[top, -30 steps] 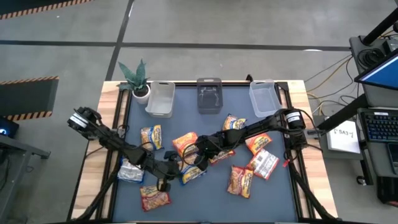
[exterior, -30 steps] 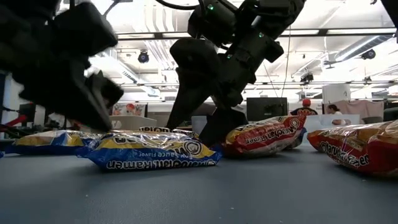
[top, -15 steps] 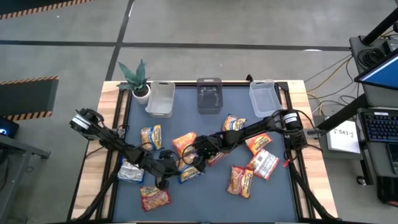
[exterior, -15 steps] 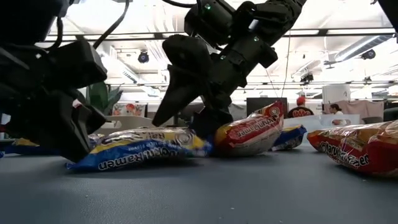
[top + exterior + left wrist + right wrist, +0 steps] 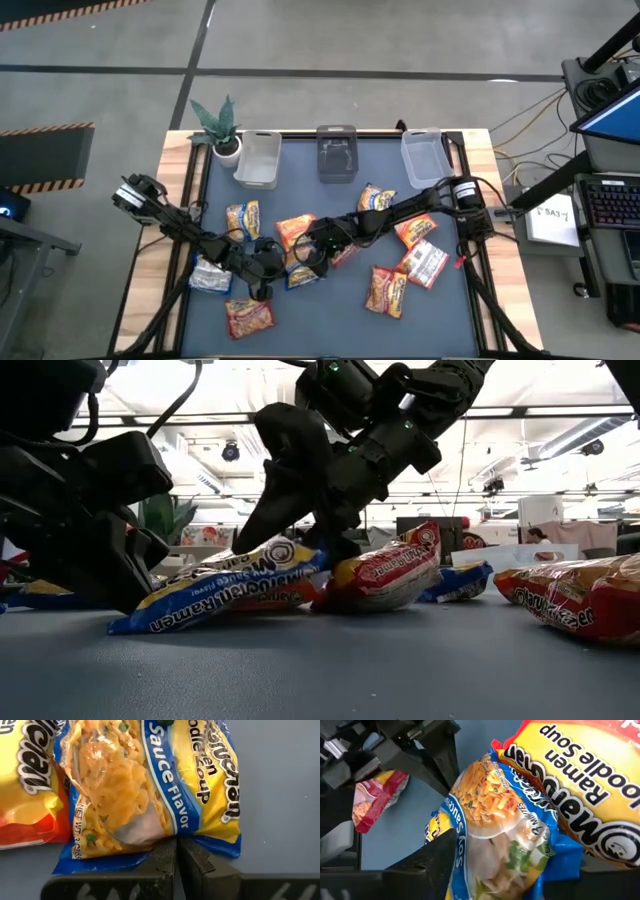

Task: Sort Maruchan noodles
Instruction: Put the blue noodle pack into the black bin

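The blue-yellow noodle packet (image 5: 300,273) (image 5: 225,585) lies mid-table between both grippers. Its far end is raised and its near end (image 5: 135,624) rests on the mat. My right gripper (image 5: 307,257) (image 5: 495,875) is closing on it. My left gripper (image 5: 262,264) (image 5: 176,851) is shut and stands low at the packet's other end. A red-yellow packet (image 5: 385,570) leans tilted beside the right gripper. Other packets lie flat around them: orange-yellow ones (image 5: 243,218) (image 5: 297,230) (image 5: 248,318), a silvery one (image 5: 208,276) and a red one (image 5: 415,232). My left gripper's shut fingertips (image 5: 167,851) meet the blue-yellow packet's end seam (image 5: 150,856) low at the mat; whether the seam is pinched between them I cannot tell. My right gripper has the blue-yellow packet's end (image 5: 485,845) between its two fingers, slanting down from the table's right. That end is lifted and the packet tilts, its other end on the mat.
Three clear bins (image 5: 258,158) (image 5: 337,153) (image 5: 422,155) stand along the far edge, with a potted plant (image 5: 220,128) at the far left corner. More packets (image 5: 386,290) (image 5: 427,263) (image 5: 376,198) lie on the right half. The near right of the mat (image 5: 430,330) is bare.
My left gripper has come down to the mat at the blue-yellow packet's end. My right gripper has moved toward the left edge, sliding that packet a little leftward and lifting its far end while the near end stayed down. The red-yellow packet has tipped up on edge.
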`<move>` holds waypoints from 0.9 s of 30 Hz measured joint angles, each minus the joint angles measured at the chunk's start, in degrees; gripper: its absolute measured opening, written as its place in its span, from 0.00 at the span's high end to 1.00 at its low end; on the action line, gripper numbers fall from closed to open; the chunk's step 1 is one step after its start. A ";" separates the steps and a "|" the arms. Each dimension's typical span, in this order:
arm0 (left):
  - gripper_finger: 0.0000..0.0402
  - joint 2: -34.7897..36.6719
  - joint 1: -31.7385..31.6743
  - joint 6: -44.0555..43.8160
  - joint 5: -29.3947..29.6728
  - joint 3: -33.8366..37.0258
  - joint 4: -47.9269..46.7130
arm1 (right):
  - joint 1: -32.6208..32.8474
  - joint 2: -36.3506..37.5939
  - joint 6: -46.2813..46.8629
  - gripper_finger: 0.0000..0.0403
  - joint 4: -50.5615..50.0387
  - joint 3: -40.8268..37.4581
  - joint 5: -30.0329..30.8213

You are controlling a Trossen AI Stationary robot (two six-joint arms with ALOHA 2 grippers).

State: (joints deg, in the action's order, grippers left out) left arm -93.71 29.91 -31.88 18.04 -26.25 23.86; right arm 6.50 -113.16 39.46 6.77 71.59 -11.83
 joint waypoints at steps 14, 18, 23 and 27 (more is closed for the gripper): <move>1.00 4.93 0.04 2.70 -0.72 0.05 -0.49 | -0.15 3.64 -5.18 0.74 -1.91 0.04 -0.68; 1.00 10.97 -0.02 6.22 -0.36 0.03 -3.20 | -0.15 6.75 -6.80 0.72 -5.39 0.01 -0.47; 1.00 21.62 -0.04 12.84 -0.31 -0.08 -8.53 | -0.23 11.21 -9.50 0.72 -9.47 -0.13 -0.10; 1.00 30.03 -0.03 17.20 2.76 -0.08 -14.55 | -0.82 15.66 -11.97 0.72 -13.47 -0.13 3.40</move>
State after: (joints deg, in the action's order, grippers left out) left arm -63.68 29.88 -14.68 20.80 -26.33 9.31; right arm 5.68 -97.50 27.50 -6.70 71.46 -8.43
